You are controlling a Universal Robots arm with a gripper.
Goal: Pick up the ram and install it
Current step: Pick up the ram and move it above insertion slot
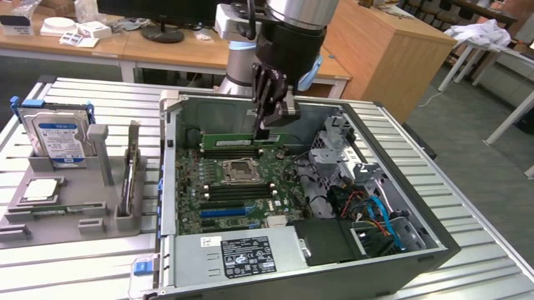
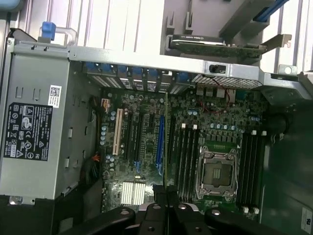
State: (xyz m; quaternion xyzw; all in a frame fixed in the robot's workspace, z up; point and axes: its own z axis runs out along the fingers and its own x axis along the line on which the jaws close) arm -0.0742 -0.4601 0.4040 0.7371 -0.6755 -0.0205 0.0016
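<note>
the gripper (image 1: 269, 130) clamps the ram (image 1: 237, 139) over the memory slots (image 1: 229, 152); a slight tilt or offset could jam it.

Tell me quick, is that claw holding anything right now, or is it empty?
The gripper: closed, holding the ram just above the motherboard.
</note>
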